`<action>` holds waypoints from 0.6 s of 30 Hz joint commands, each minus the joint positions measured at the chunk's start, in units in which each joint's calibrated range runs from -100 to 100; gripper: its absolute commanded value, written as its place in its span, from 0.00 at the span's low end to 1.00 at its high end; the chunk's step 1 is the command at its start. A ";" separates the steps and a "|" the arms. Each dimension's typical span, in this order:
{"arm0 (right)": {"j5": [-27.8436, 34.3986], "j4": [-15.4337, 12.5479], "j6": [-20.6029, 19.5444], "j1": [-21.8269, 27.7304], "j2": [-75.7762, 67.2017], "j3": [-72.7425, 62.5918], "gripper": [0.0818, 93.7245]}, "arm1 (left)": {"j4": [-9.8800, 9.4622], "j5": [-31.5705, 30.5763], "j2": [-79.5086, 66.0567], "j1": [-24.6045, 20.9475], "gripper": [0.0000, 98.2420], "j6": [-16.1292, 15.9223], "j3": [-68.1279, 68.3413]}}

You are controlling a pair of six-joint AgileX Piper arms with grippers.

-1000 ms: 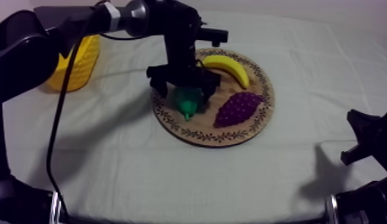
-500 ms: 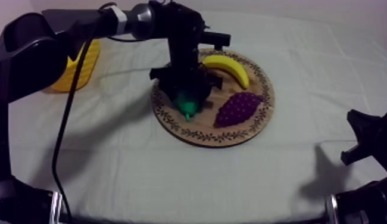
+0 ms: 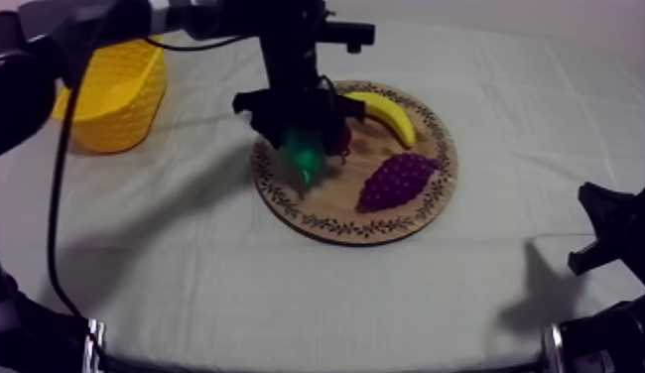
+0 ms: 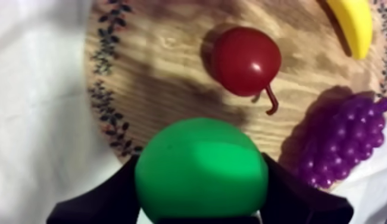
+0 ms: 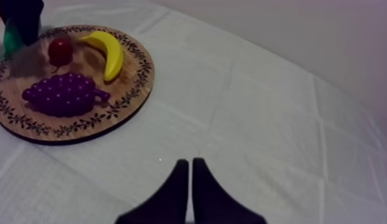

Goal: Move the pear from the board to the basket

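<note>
Over the wooden board (image 3: pixel 331 201), left gripper (image 3: pixel 303 139) holds the pear (image 3: pixel 308 165), apparently aloft.

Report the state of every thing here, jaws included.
Wooden board: flat on the cloth.
Pear: gripped in the left jaws, over the board's edge.
Left jaws: shut on the pear.
Right jaws: shut on nothing, over the cloth.
Banana: on the board.
Grapes: on the board.
Small red fruit: on the board.
Yellow basket: upright, apart from the board.

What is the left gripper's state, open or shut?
Shut on the pear: the left gripper has its fingers pressed on both sides of it, over the board.
</note>
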 commanded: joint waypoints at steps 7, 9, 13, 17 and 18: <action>0.00 0.00 0.01 0.03 -0.01 -0.01 0.00 | -2.69 3.24 -16.12 -1.60 0.57 1.15 2.52; 0.00 0.00 0.01 0.03 -0.01 -0.01 0.00 | -3.64 4.66 -19.82 -2.36 0.57 1.34 2.34; 0.00 0.00 0.00 0.03 -0.01 -0.01 0.00 | -5.52 6.92 -26.30 -4.36 0.57 1.24 1.35; 0.00 0.00 0.00 0.03 -0.01 -0.01 0.00 | -7.24 8.33 -31.47 -7.04 0.57 0.61 0.31; 0.00 0.00 0.00 0.03 -0.01 -0.01 0.00 | -7.66 8.57 -32.55 -7.81 0.57 0.31 0.01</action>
